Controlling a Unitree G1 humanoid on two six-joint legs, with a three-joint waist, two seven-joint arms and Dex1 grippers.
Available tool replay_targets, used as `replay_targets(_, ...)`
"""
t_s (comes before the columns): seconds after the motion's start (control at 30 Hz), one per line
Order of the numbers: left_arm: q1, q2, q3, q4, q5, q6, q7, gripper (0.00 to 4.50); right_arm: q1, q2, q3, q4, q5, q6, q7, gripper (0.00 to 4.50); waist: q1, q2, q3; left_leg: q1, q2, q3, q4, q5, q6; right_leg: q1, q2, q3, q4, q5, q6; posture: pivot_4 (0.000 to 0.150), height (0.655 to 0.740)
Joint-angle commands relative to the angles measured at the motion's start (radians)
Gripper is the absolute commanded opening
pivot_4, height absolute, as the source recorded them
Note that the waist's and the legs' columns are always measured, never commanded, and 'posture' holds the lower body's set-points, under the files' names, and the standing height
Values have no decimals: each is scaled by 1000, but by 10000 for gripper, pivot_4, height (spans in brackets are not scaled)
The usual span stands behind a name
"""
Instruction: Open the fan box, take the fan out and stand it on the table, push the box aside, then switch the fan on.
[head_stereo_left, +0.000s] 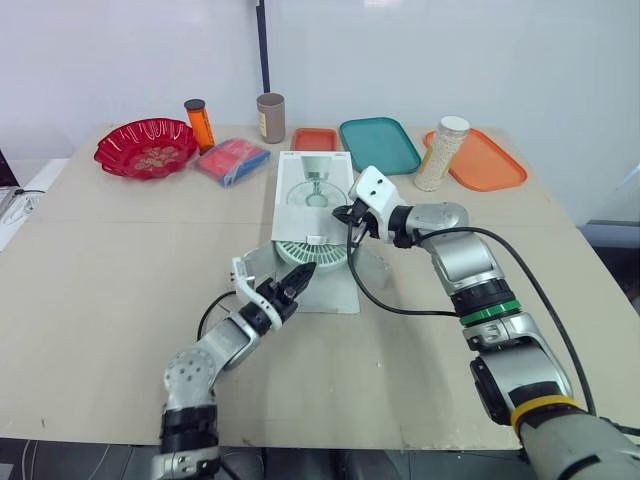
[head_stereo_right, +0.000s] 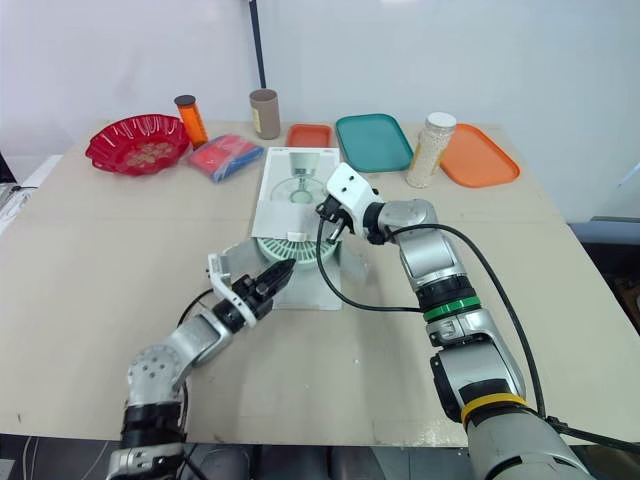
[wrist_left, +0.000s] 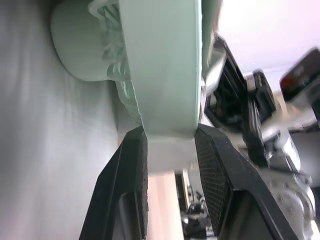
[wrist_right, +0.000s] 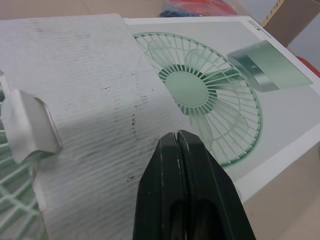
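Note:
The white fan box (head_stereo_left: 312, 190), printed with a green fan, lies flat mid-table with its near flaps (head_stereo_left: 340, 285) spread open. The pale green fan (head_stereo_left: 310, 252) pokes out of that near end, lying on its side. My left gripper (head_stereo_left: 300, 275) is shut on the fan; in the left wrist view its fingers (wrist_left: 130, 190) clamp the green rim (wrist_left: 160, 75). My right gripper (head_stereo_left: 352, 215) is shut, its tip resting on the box top by the open end. The right wrist view shows its closed fingers (wrist_right: 177, 145) over a raised flap (wrist_right: 90, 90) and the printed lid (wrist_right: 210, 90).
Along the far edge stand a red bowl (head_stereo_left: 146, 147), an orange bottle (head_stereo_left: 200, 123), a brown cup (head_stereo_left: 270, 117), a red and blue packet (head_stereo_left: 232, 160), a small orange tray (head_stereo_left: 315, 138), a teal tray (head_stereo_left: 379, 144), a jar (head_stereo_left: 441, 152) and an orange tray (head_stereo_left: 490, 162).

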Motion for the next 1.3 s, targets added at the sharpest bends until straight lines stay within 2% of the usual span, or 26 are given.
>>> replay_targets(0.03,60,10,-3,-66,-80,45,33,9578,26,-13,17,1,-12,29,12,0,1,0,0,0,0,0,0,0,0,0,0,0,0,0,0,1500,7400)
replay_targets(0.17,81,5,-20,-67,-97,37,54,9578,29,-16,20,-2,-14,33,14,0,2,0,0,0,-1,0,0,0,0,0,0,0,0,0,0,1500,7400)
replay_targets(0.2,81,2,-20,-62,-96,26,60,19572,30,-15,21,-4,-14,34,14,0,2,0,0,0,0,0,0,0,0,0,0,0,0,0,0,1500,7400)
replay_targets(0.37,72,8,-11,-65,-85,-16,67,34357,32,-12,23,-6,-14,36,13,0,2,0,0,0,-1,0,0,0,0,0,0,0,0,0,0,1500,7400)
replay_targets(0.4,73,16,-7,-73,-87,-22,54,35469,31,-10,23,-4,-15,35,12,0,2,0,0,0,-1,0,0,0,0,0,0,0,0,0,0,1500,7400)
replay_targets(0.47,78,27,-3,-83,-100,-25,42,42605,31,-8,25,-3,-15,34,10,0,2,0,0,0,-1,0,0,0,0,0,0,0,0,0,0,1500,7400)
replay_targets(0.93,-55,2,-5,90,-30,-103,3,42605,34,4,28,1,-13,27,4,0,2,0,0,0,-1,0,0,0,0,0,0,0,0,0,0,1500,7400)
replay_targets(0.97,-54,-2,-3,89,-34,-103,-1,37225,34,4,28,2,-14,27,3,0,2,0,0,0,-1,0,0,0,-1,0,0,0,0,0,0,1500,7400)
replay_targets(1.07,-44,-4,0,80,-37,-98,1,28762,35,4,28,-1,-13,28,3,0,2,0,0,0,-1,0,0,0,0,0,0,0,0,0,0,1500,7400)
replay_targets(1.1,-37,1,1,76,-38,-90,5,24212,36,4,28,0,-14,28,2,0,2,0,0,0,-1,0,0,0,-1,0,0,0,0,0,0,1500,7400)
replay_targets(1.13,-31,3,4,74,-43,-83,13,22362,36,4,28,0,-14,27,2,0,2,0,0,0,-1,0,0,0,-1,0,0,0,0,0,0,1500,7400)
replay_targets(1.17,-28,5,6,72,-47,-79,18,18186,36,4,28,0,-14,27,2,0,2,0,0,0,-1,0,0,0,-1,0,0,0,0,0,0,1500,7400)
replay_targets(1.3,-5,29,4,48,-67,-49,14,16416,37,6,28,0,-13,25,1,0,1,0,0,0,-1,0,0,0,0,0,0,0,0,0,0,1500,7400)
